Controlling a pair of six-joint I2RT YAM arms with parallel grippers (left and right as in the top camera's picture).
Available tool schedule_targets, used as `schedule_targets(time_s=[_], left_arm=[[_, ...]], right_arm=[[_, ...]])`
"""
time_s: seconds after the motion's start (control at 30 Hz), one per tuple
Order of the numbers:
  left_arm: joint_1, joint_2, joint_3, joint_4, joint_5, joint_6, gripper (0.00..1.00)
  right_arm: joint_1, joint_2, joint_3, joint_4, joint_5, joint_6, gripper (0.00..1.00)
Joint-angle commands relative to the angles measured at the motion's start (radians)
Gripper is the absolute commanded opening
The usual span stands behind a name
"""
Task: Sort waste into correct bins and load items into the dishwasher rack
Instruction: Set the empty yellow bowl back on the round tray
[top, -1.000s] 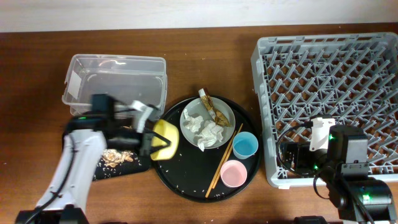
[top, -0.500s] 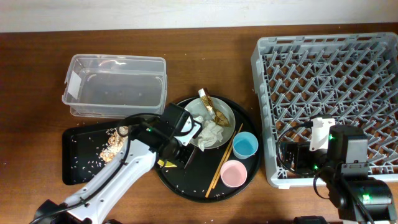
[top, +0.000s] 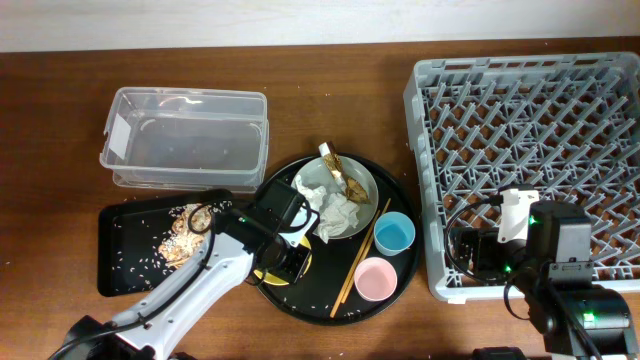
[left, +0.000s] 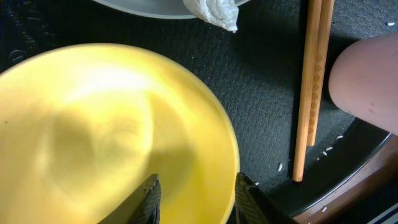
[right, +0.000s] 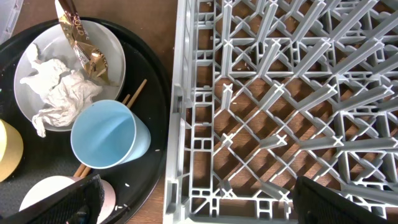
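My left gripper (top: 285, 255) is low over the left side of the round black tray (top: 322, 297) and opening to let go of the small yellow bowl (left: 106, 124), which is barely seen from above (top: 302, 240). The grey plate (top: 362, 187) holds white tissues (top: 335, 207) and a gold foil wrapper (top: 340, 172). The chopsticks (top: 360, 255), blue cup (top: 394, 233) and pink cup (top: 375, 279) lie on the round tray. Brown scraps with rice (top: 185, 237) lie in the shallow black tray (top: 125, 265). My right gripper (right: 199, 205) is open and empty over the left edge of the dishwasher rack (top: 530, 150).
The clear plastic tub (top: 185, 140) stands at the back left, behind the shallow tray. Rice grains are scattered on both black trays. The rack fills the right side of the table, close to the round tray's right rim.
My left gripper carried the yellow bowl from over the shallow black tray to the right, onto the round tray. Scraps and rice now show in the shallow tray. The right arm has not moved.
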Motion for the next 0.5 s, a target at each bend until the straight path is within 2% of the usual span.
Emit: schedule_targets(time_s=[0.0,0.1,0.17,0.33,0.47], left_arm=[[-0.002,-0.003,0.107,-0.010,-0.003,-0.002,0.54],[-0.001,-0.005,0.211,0.026,-0.069,0.002,0.63],[-0.001,-0.004,0.222,0.117,-0.118,0.002,0.69],[-0.001,0.105,0.222,0.306,-0.220,0.002,0.71],[-0.001,0.254,0.222,0.390,-0.220,0.002,0.71]], right_arm=[[-0.003,0.000,0.022,0.000,-0.005,0.011,0.98],[-0.003,0.000,0.022,0.000,-0.005,0.011,0.98],[-0.003,0.000,0.022,0.000,-0.005,0.011,0.98],[-0.003,0.000,0.022,0.000,-0.005,0.011,0.98],[-0.003,0.000,0.022,0.000,-0.005,0.011,0.98]])
